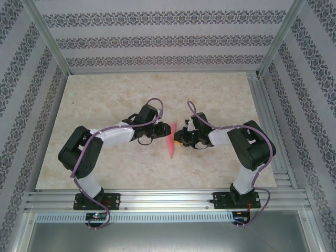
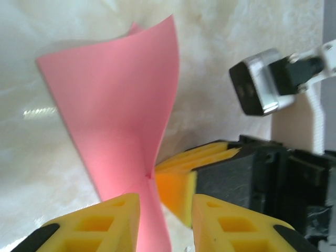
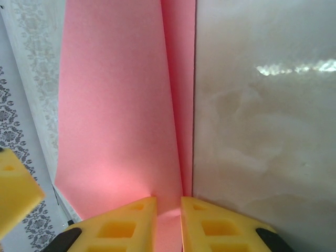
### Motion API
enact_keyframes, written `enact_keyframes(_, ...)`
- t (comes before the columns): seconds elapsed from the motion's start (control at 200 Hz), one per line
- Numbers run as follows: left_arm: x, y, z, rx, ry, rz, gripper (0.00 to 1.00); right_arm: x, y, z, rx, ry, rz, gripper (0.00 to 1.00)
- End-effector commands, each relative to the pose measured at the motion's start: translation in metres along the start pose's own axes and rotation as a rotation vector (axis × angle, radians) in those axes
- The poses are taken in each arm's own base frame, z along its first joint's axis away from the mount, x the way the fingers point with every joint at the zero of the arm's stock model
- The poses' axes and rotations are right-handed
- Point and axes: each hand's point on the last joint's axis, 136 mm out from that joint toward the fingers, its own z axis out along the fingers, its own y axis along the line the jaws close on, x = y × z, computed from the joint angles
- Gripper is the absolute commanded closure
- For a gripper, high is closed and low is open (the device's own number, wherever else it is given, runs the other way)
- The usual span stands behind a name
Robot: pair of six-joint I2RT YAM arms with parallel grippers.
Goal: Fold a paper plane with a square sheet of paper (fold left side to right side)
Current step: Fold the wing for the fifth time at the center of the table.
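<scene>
The paper plane [image 1: 170,143] is a narrow, pinkish-red folded dart held up off the middle of the pale marbled table [image 1: 105,94], between the two arms that reach in from either side; seen from above, its sharp tip points toward the near edge, where the arm bases are bolted.

The right gripper [image 3: 167,199] is clenched on the paper plane; in its own wrist view the two yellow fingers [image 3: 126,220] press together with only the thin pink layers between them, and the folded paper [image 3: 115,105] rises away from them with a long straight crease beside the table surface.

The left gripper [image 2: 167,199] is released; in its wrist view the yellow fingers [image 2: 110,220] stand apart; the paper [image 2: 115,105] passes up between them, lying close against one finger with a clear gap to the other; above them the sheet fans out into a wide, loosely curved flap.

In that same view the right gripper's yellow fingertip and black body sit just beside the paper, pinching it at the point where the creases meet; seen from above, the left gripper [image 1: 161,129] and right gripper [image 1: 182,137] face each other closely across the pink dart.
</scene>
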Motion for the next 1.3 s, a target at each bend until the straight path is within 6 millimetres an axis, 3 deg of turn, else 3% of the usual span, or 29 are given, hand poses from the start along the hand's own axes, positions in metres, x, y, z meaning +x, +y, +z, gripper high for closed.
enact_keyframes(0.0,-0.009,-0.006,0.008,0.03,0.009,0.012,0.66,-0.003,0.004,0.005,0.006,-0.004,-0.035,0.8)
enact_keyframes(0.395,-0.011,0.006,0.024,-0.023,0.038,0.02,0.68,-0.003,0.005,0.006,0.011,0.002,-0.037,0.8)
enact_keyframes(0.699,-0.008,0.022,0.032,-0.071,0.049,0.025,0.88,-0.002,0.004,0.006,0.017,0.004,-0.041,0.8)
enact_keyframes(0.879,-0.006,0.036,0.039,-0.107,0.059,0.023,0.89,-0.001,0.004,0.004,0.023,0.007,-0.046,0.8)
enact_keyframes(1.294,0.002,0.049,0.049,-0.11,0.084,0.013,0.9,0.0,0.01,-0.011,0.033,-0.011,-0.08,0.78)
